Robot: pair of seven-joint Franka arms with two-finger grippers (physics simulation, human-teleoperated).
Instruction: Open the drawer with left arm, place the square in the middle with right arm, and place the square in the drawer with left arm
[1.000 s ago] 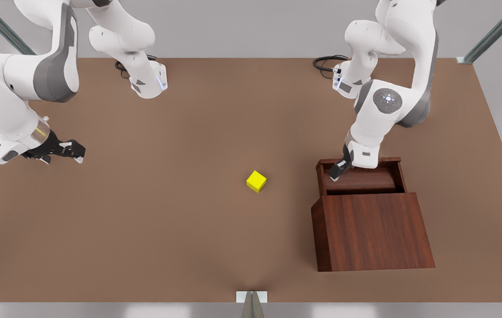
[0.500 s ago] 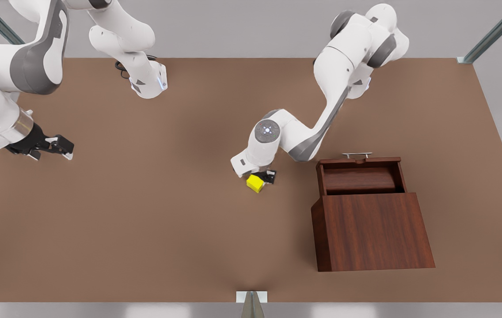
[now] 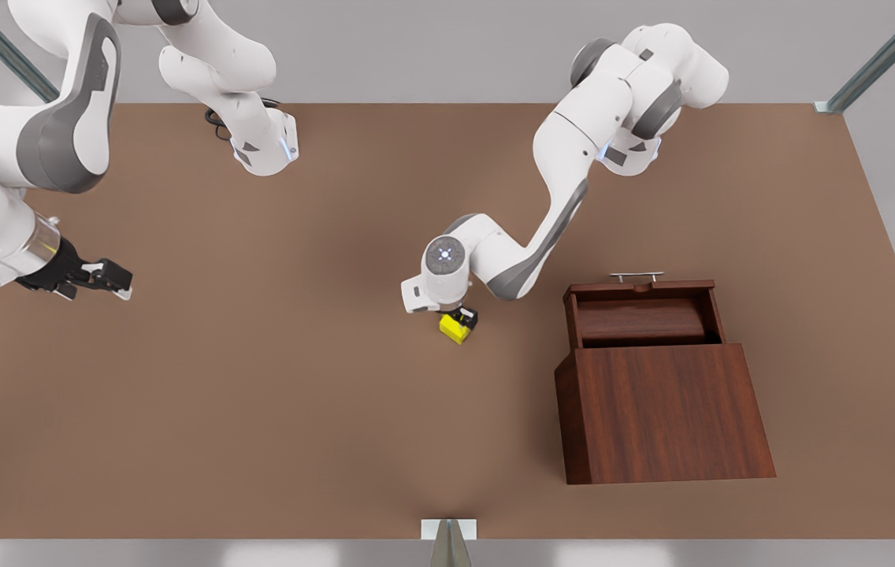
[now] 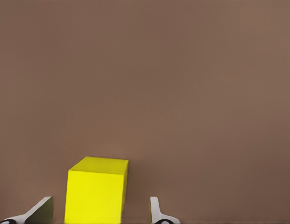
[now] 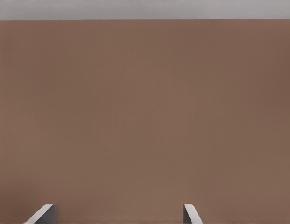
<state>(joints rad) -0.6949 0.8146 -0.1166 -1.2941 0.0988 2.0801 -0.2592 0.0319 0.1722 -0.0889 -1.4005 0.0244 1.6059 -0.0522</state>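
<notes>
Square (image 3: 454, 329) between left fingers (image 4: 156, 212), untouched.

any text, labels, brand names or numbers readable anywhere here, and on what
None. The yellow square has plain faces, and the drawer, its wooden box and the table carry no print. The left tool, open around the square, and the waiting right tool, open over bare table at the front view's left, show no lettering. Small round marks on the arm joints are lights, not readable signs.
</notes>
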